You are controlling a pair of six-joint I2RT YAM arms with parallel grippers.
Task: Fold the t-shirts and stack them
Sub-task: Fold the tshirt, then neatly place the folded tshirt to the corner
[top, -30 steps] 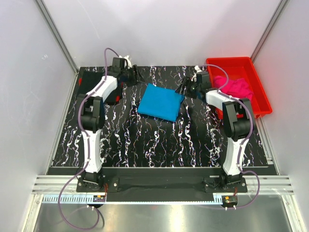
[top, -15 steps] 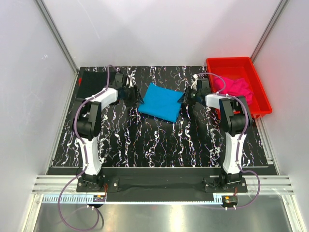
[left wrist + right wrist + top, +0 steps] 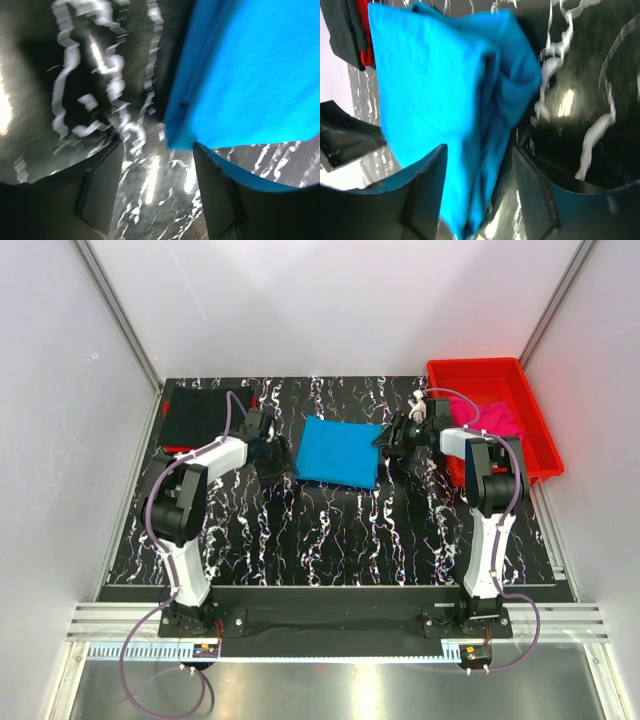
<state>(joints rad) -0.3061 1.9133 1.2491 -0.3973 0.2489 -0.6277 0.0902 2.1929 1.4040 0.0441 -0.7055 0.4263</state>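
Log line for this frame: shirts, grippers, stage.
blue t-shirt: folded, mid-table, unstacked | left gripper: open at its corner | right gripper: open, straddling its edge | black t-shirt: folded, far left | pink t-shirt: in red bin

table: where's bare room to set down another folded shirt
Widest bare patch: the near half of the table, between the blue shirt and the arm bases. Crowded at the far side: black shirt, left gripper, right gripper, red bin.

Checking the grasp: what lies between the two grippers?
The folded blue shirt, left gripper and right gripper flanking it, in the top view.
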